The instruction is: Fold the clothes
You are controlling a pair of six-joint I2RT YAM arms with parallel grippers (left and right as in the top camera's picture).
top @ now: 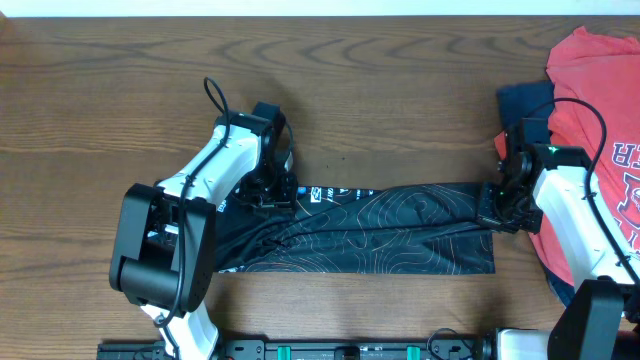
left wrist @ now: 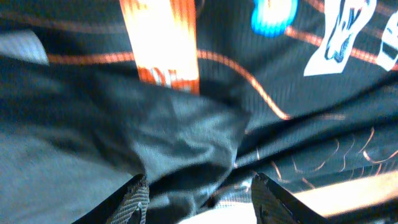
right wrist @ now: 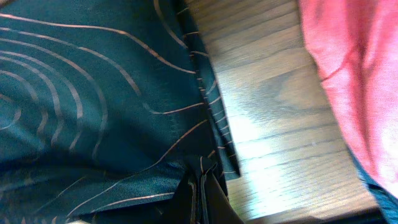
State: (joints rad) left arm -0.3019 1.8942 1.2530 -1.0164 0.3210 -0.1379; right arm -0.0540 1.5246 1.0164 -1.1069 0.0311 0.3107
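Observation:
The black shirt point(top: 390, 235) with thin orange-and-white contour lines lies in a long, wrinkled band across the middle of the table. My left gripper point(top: 272, 190) is low over its upper left part. In the left wrist view its jaws point(left wrist: 200, 198) are open, with a bunched fold of the shirt point(left wrist: 186, 134) between them; orange and blue logos show beyond. My right gripper point(top: 497, 210) is at the shirt's right edge. In the right wrist view its jaws point(right wrist: 200, 193) are shut on the hem of the shirt point(right wrist: 93, 93).
A red shirt point(top: 600, 110) with white lettering lies at the far right on a dark blue garment point(top: 522, 100), close to my right arm. It also shows in the right wrist view point(right wrist: 351, 74). Bare wooden table point(top: 150, 90) surrounds the black shirt.

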